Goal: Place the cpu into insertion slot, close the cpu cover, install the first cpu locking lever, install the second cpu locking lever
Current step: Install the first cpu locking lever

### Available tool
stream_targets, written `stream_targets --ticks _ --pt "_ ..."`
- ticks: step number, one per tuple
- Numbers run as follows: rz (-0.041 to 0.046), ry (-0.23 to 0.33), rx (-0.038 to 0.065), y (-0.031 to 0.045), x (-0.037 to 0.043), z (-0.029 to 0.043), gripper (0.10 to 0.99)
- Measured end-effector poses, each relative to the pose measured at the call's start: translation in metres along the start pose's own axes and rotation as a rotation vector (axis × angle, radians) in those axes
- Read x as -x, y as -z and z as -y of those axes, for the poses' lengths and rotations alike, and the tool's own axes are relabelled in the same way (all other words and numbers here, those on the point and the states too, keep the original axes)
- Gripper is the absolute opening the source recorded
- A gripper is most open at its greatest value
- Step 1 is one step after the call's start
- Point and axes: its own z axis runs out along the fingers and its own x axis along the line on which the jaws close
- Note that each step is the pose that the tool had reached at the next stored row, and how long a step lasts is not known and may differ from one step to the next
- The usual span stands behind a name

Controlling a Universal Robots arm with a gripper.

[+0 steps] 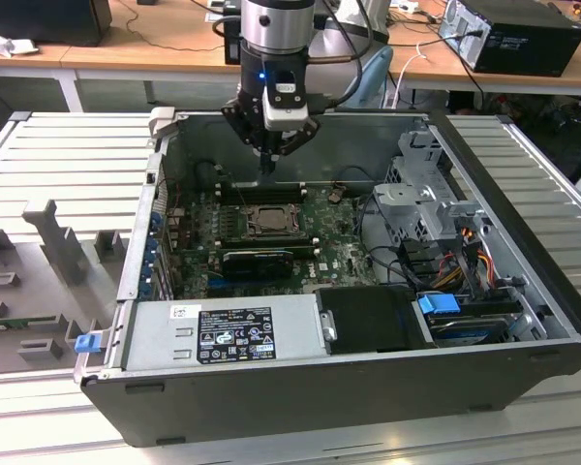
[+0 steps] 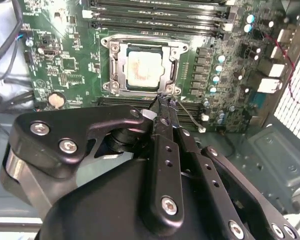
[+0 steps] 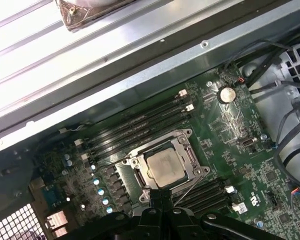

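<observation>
The cpu (image 1: 270, 220) (image 2: 142, 68) (image 3: 164, 167), a pale silver square, lies in the insertion slot (image 2: 107, 86) (image 3: 128, 163) on the green motherboard (image 1: 334, 254). The cpu cover (image 2: 171, 70) (image 3: 183, 150), a dark metal frame, lies flat around it, with the chip showing through its window. A thin wire lever (image 2: 188, 120) (image 3: 191, 187) sticks out loose from one side of the socket. My gripper (image 1: 267, 170) (image 2: 163, 101) (image 3: 160, 193) hangs well above the socket's edge near that lever. Its fingers are pressed together and hold nothing.
The open computer case (image 1: 300, 383) surrounds the board. A grey power supply (image 1: 228, 334) sits along the near side, with a drive cage (image 1: 421, 199) and cables (image 1: 470, 257) at the exterior view's right. Long black memory slots (image 2: 155, 25) flank the socket.
</observation>
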Motion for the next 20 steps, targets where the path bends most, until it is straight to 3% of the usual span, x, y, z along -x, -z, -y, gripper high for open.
stream_targets --ticks 12,16,20 --pt "-0.0014 0.148 -0.004 0.0000 0.0000 0.0000 0.106" --pt "-0.0002 0.229 -0.005 -0.0007 0.0000 -0.0001 0.106" --pt "-0.0002 0.371 -0.008 -0.0024 0.0001 0.0000 0.106"
